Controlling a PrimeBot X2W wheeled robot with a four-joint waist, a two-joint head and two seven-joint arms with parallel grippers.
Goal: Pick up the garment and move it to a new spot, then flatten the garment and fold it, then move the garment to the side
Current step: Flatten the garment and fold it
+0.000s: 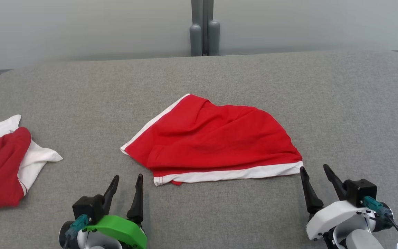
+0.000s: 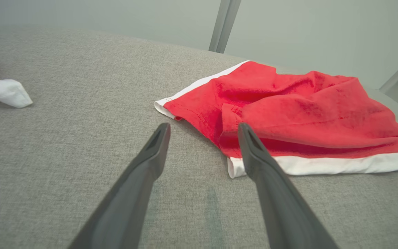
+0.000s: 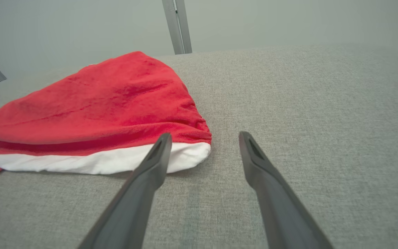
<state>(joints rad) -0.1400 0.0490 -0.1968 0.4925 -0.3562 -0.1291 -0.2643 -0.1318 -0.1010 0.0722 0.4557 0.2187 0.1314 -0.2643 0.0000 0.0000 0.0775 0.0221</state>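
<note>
Here, red garment point(image 1: 216, 138) lies on grey surface point(image 1: 219, 76); left gripper point(image 1: 128, 176), right gripper point(image 1: 313, 167) both spread, right possibly touching hem point(image 1: 226, 174).

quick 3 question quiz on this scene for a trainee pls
1. True or false: the left end effector and the right end effector are both shut.
2. Where on the table does the second garment lie? A) the robot's left B) the robot's right C) the far edge
3. Fill in: the red garment in the middle has a ___ hem.
Key: 1 false; 2 A; 3 white.
</note>
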